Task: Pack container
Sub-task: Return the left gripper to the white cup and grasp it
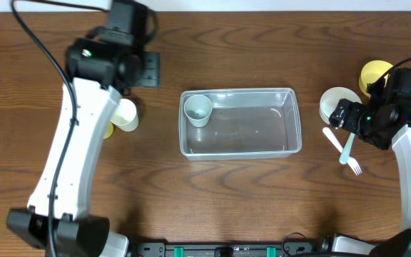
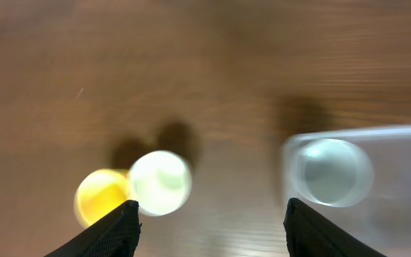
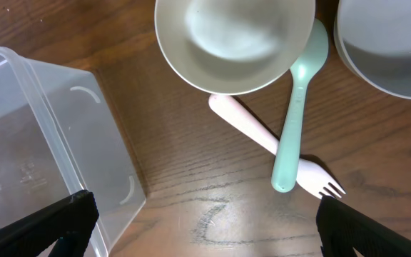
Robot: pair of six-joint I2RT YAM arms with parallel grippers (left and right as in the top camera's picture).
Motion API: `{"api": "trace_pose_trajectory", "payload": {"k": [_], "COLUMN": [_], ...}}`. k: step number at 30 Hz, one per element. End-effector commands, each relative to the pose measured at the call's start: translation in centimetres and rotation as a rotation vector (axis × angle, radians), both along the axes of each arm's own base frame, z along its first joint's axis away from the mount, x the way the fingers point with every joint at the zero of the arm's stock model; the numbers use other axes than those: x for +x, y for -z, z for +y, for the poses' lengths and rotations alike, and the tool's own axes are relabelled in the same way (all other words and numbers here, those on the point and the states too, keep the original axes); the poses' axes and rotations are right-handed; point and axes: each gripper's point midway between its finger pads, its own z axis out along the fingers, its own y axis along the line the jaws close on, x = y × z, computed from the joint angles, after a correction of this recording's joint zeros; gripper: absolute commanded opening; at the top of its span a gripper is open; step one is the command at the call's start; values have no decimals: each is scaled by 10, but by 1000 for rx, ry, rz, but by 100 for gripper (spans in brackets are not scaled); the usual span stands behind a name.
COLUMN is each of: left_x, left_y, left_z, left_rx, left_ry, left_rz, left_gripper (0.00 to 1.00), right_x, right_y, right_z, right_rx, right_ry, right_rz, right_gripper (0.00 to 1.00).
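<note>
The clear container (image 1: 262,132) lies in the middle of the table with a pale blue cup (image 1: 198,109) in its far-left corner. My left gripper (image 1: 146,69) is open and empty, up-left of the container. Its view is blurred, with the fingers (image 2: 211,223) wide apart above the wood between the cups and the container (image 2: 405,207). My right gripper (image 1: 342,116) is open and empty, right of the container. Its fingers (image 3: 205,228) straddle bare wood beside the container's corner (image 3: 48,121).
A cream cup (image 1: 125,114) and a yellow cup (image 1: 108,129) stand left of the container. At the right are a white bowl (image 1: 334,100), a yellow bowl (image 1: 374,73), a teal spoon (image 3: 298,107) and a pink-handled fork (image 3: 252,128), crossed.
</note>
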Motion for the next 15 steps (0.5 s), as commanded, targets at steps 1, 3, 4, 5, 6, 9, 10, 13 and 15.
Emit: {"api": "trace_pose_trajectory", "payload": {"k": [1, 3, 4, 5, 6, 9, 10, 13, 15], "left_x": [1, -1, -2, -3, -4, -9, -10, -12, -13], "left_y": [55, 76, 87, 98, 108, 138, 148, 171, 182], "left_z": [36, 46, 50, 53, 56, 61, 61, 61, 60], "left_rx": [-23, -68, -82, -94, -102, -96, -93, -85, -81], "left_ry": [-119, -148, -162, -172, -183, -205, -206, -207, -208], "left_rz": [167, 230, 261, 290, 319, 400, 422, 486, 516], "left_gripper": [65, 65, 65, 65, 65, 65, 65, 65, 63], "right_x": [2, 2, 2, 2, 2, 2, 2, 2, 2], "right_y": [-3, -3, -3, -3, -3, -3, -3, -3, -3], "right_z": [-3, -3, -3, -3, -3, -3, -2, -3, -3], "right_rx": [-5, -5, -5, -5, -5, -5, -4, -5, -5], "right_ry": [5, 5, 5, 5, 5, 5, 5, 5, 5], "right_rz": [-7, -7, -7, -7, -6, -6, -7, -6, -6], "right_gripper": [99, 99, 99, 99, 99, 99, 99, 99, 99]}}
